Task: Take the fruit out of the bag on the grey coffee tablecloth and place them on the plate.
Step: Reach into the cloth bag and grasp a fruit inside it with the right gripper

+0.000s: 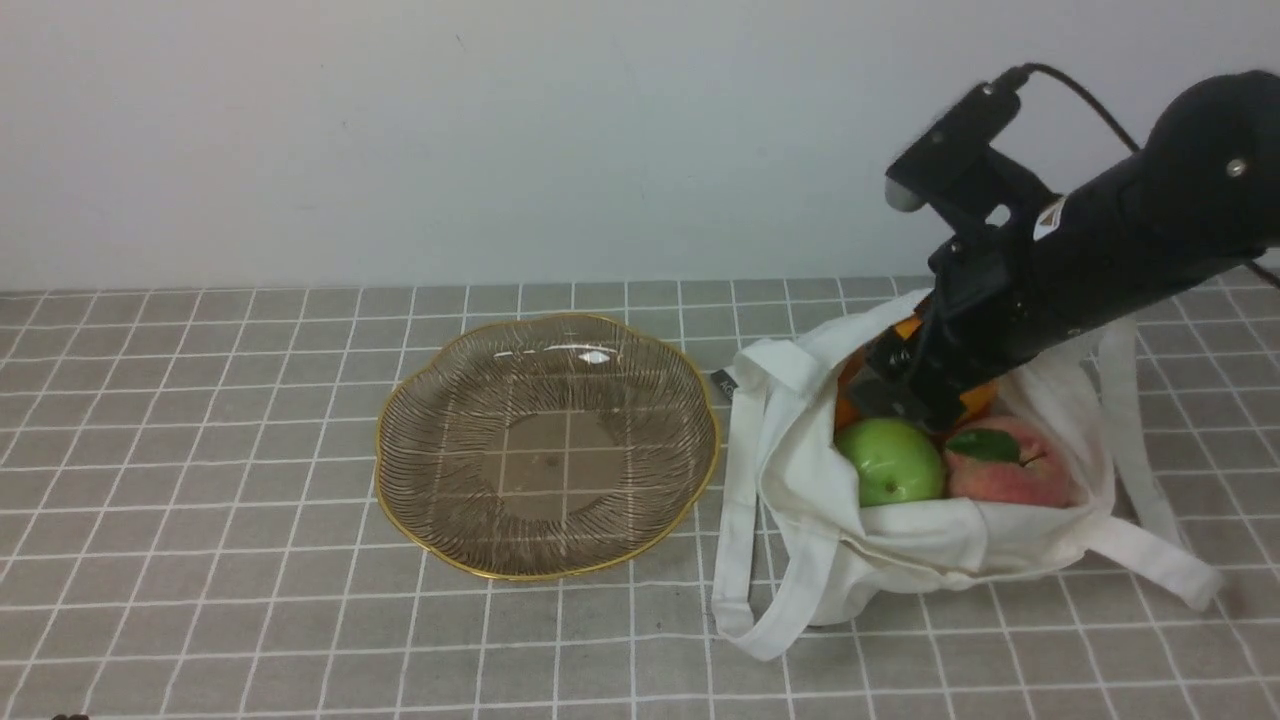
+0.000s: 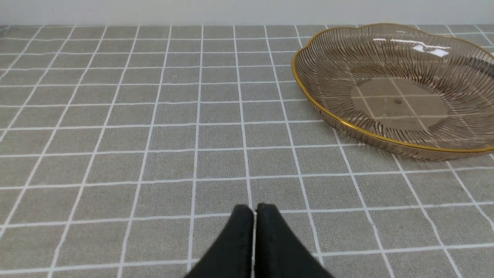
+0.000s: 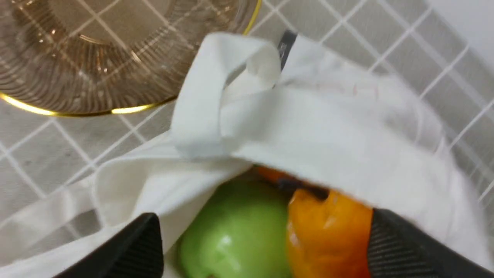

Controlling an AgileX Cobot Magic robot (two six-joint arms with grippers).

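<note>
Right pincer [image 3: 266,247]: we are holding it wide inside the bag [image 1: 900,555], right of the plate [image 1: 545,575], straddling apple [image 1: 890,462] and orange fruit [image 3: 328,231] to take one. Left pincer [image 2: 254,216]: we are holding it closed, idle, apart from the plate.

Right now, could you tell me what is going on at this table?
The right claw is open, reaching into the white bag over the green apple and an orange fruit, gripping nothing yet. A peach lies beside them in the bag. The plate holds no fruit. The left claw is shut, low over the tablecloth.
</note>
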